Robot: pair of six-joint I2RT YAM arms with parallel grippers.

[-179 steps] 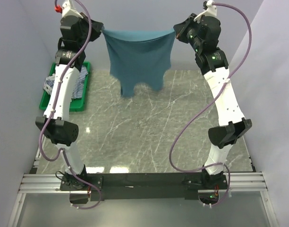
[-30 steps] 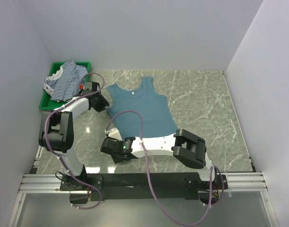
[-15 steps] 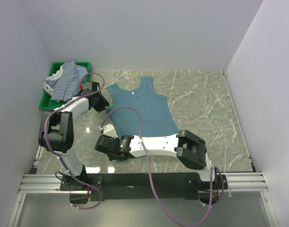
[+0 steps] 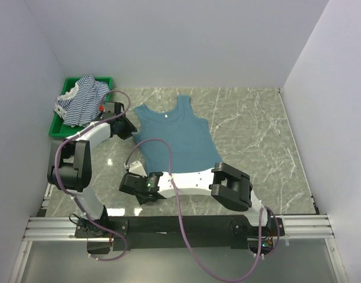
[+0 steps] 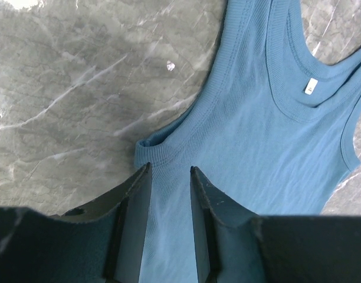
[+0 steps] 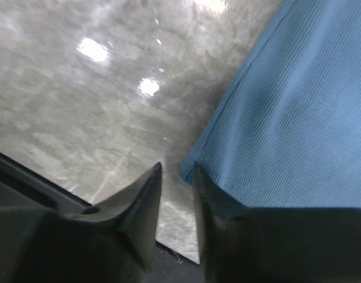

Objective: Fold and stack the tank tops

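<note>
**Marble table, one top spread flat**

The grey veined table (image 4: 251, 135) carries a teal top (image 4: 181, 131) lying flat, with its straps toward the far wall and its hem toward the near edge. A green bin (image 4: 56, 132) sits at the far-left corner.

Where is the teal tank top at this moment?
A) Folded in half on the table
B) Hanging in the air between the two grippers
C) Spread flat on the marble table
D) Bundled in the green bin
C: the teal tank top lies spread out in a single layer on the table, straps toward the far wall; only the striped tops sit in the green bin.
</note>
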